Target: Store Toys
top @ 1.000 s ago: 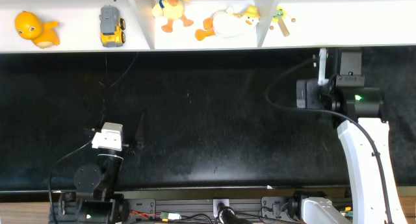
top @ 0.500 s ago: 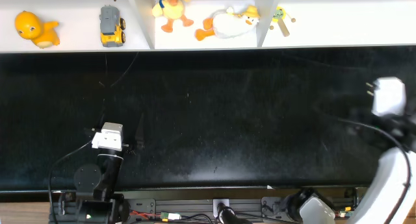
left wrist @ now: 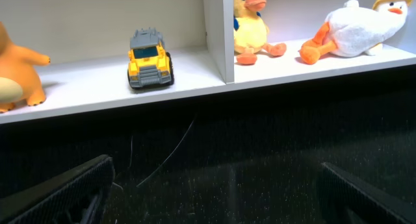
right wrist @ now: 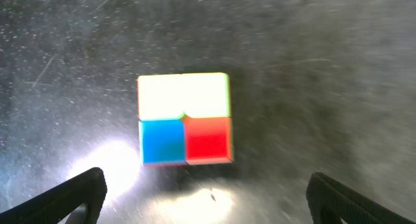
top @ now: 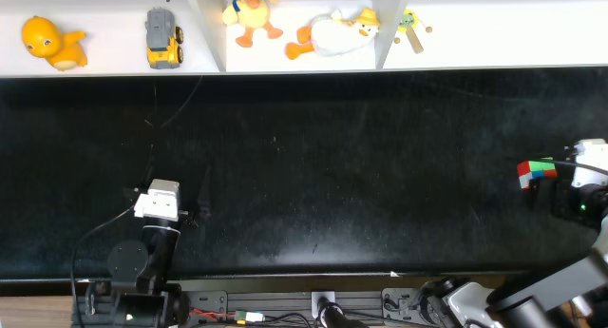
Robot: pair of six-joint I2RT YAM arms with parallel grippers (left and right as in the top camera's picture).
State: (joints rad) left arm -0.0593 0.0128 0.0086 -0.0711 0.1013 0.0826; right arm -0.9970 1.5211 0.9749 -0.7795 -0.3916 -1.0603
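Right arm (top: 587, 181) swung from shelf (top: 494, 33) back to tabletop (top: 332, 157) edge; right fingers (right wrist: 68, 199) now spread apart, colour cube (right wrist: 185, 119) lying between them, just ahead. Likely grab next; left fingers (left wrist: 62, 188) apart, unmoved.

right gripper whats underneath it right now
A small cube with white, blue and red tiles lies on the black mat beneath the open right gripper, whose fingers do not touch it. The cube's underside and the patch of mat it covers are hidden.
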